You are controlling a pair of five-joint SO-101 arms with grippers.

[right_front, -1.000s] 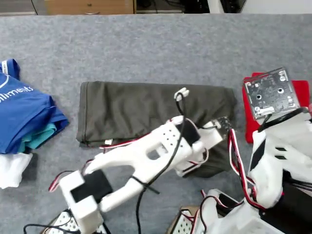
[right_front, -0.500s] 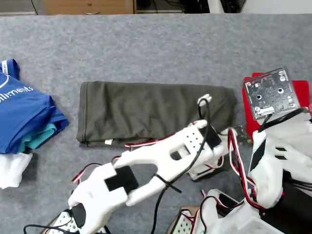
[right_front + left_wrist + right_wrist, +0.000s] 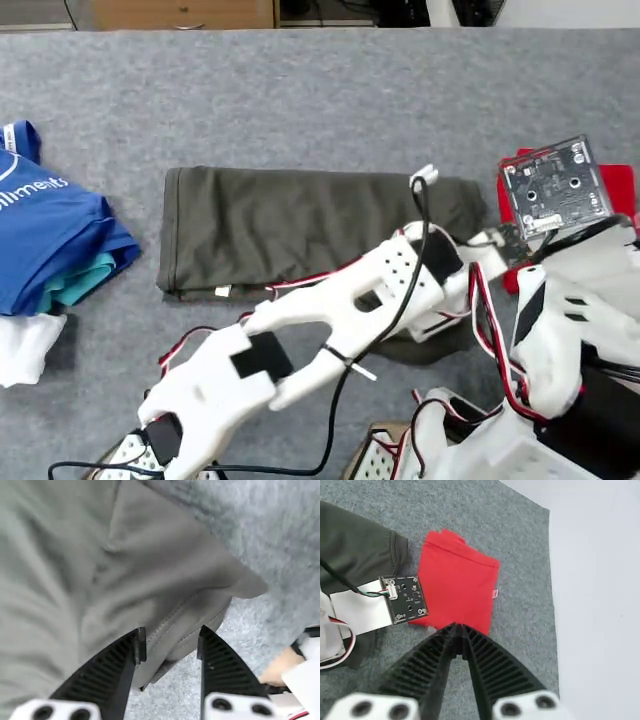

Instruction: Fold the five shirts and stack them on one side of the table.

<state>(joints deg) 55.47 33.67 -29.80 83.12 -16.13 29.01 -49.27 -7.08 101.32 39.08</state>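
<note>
While the left jaws are hovering parted over the dark olive shirt (image 3: 150, 570), its hem lying between them, the right jaws are hanging clenched and empty, the folded red shirt (image 3: 455, 587) lying on the grey surface (image 3: 300, 90) just beyond their tips.

The closed right gripper (image 3: 458, 628) hangs above a folded red shirt (image 3: 457, 582) lying just beside a dark shirt (image 3: 355, 545).

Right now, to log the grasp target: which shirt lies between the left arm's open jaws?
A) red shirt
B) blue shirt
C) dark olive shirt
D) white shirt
C: the left wrist view shows a hemmed corner of the dark olive shirt between the jaws of the left gripper.
</note>
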